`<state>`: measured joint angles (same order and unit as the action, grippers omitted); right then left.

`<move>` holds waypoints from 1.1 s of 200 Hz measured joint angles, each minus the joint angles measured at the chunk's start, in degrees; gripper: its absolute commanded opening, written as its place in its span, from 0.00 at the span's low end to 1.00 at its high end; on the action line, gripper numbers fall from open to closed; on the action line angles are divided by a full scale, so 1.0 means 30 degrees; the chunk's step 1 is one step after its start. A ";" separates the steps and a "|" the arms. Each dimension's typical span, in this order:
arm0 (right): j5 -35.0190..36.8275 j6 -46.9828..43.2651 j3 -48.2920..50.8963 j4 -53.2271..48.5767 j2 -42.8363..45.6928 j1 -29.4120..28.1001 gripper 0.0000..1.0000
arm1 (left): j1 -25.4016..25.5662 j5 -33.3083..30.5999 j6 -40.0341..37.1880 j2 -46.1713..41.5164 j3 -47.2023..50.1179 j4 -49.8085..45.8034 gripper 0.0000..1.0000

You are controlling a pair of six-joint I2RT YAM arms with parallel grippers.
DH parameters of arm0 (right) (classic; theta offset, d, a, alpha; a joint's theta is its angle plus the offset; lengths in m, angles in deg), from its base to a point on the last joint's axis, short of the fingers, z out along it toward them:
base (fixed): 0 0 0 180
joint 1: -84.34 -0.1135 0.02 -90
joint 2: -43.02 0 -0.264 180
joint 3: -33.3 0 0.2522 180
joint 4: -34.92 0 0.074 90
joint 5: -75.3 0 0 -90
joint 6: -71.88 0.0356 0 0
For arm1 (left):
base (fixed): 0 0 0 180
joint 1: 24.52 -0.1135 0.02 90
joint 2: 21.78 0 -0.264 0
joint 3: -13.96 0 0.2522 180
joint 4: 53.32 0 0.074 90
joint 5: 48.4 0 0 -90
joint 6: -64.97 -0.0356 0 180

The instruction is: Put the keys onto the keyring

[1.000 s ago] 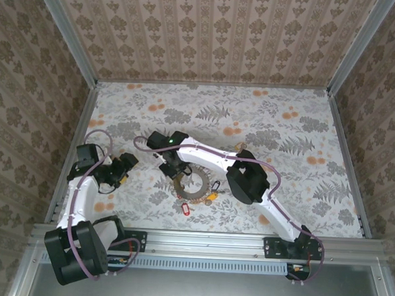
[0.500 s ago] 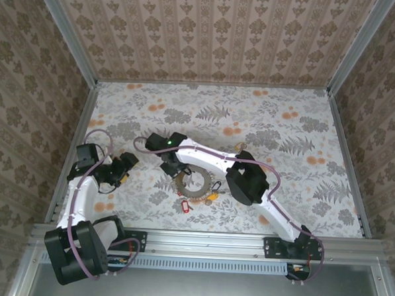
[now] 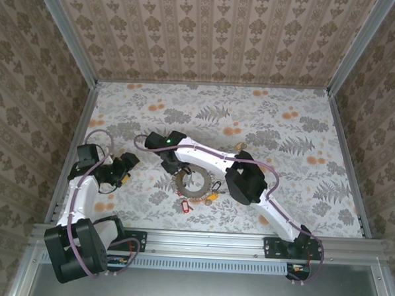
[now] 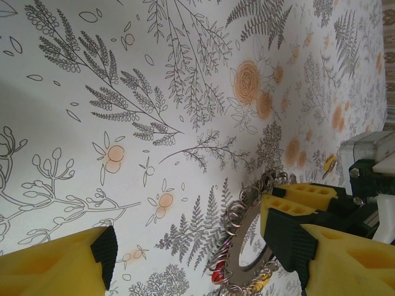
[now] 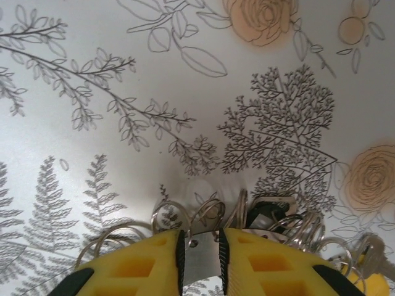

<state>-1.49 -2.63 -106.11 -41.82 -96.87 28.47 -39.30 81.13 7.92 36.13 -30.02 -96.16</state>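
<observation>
A: From the top camera, where did the keyring (image 3: 194, 193) lie?

B: Flat on the flowered table (image 3: 285, 126), near the front and left of middle, with the keys (image 3: 211, 197) fanned round its rim. One with a red tag (image 3: 185, 206) lay just off the ring's near edge.

A: And the arms?

B: The right arm reached across to the left, and the right pincer (image 3: 172, 168) was down at the ring's far-left rim. The left pincer (image 3: 128, 163) hung further left, apart from the ring and pointing toward it.

A: What did the left wrist camera add?

B: The left pincer (image 4: 191, 237) stood wide open. Its yellow fingers (image 4: 55, 265) held nothing, with bare table between them. The keyring (image 4: 234, 256) showed ahead, partly behind one finger, strung with small wire loops (image 4: 262, 184) and the red tag (image 4: 216, 275).

A: And the right wrist camera?

B: The right pincer (image 5: 200, 242) was almost closed, with only a narrow gap left. A flat grey strip (image 5: 200, 265) of metal filled that gap, and wire loops (image 5: 210, 213) crowded just ahead of the fingertips. A key (image 5: 370, 262) lay at the lower right. Whether the pads pinched the strip or merely bracketed it could not be told.
</observation>
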 measured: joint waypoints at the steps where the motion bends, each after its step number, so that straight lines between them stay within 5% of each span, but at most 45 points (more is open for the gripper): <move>1: -0.0044 0.0007 0.0000 0.0007 0.0000 0.0007 0.25 | 0.0000 0.0007 0.0000 0.0000 0.0000 0.0000 0.78; 81: -0.4561 0.1443 0.0444 0.0583 0.0058 0.2288 0.27 | 0.0000 0.0124 0.0000 -0.0007 0.0000 -0.0015 0.77; 220: -0.5639 0.1188 0.0466 0.0714 0.0058 0.2091 0.21 | 0.0000 0.0117 0.0000 0.0000 0.0000 -0.0022 0.75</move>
<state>-18.41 0.93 -104.71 -39.68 -96.70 34.74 -39.30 81.48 7.92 36.13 -30.02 -96.23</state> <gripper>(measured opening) 0.215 0.752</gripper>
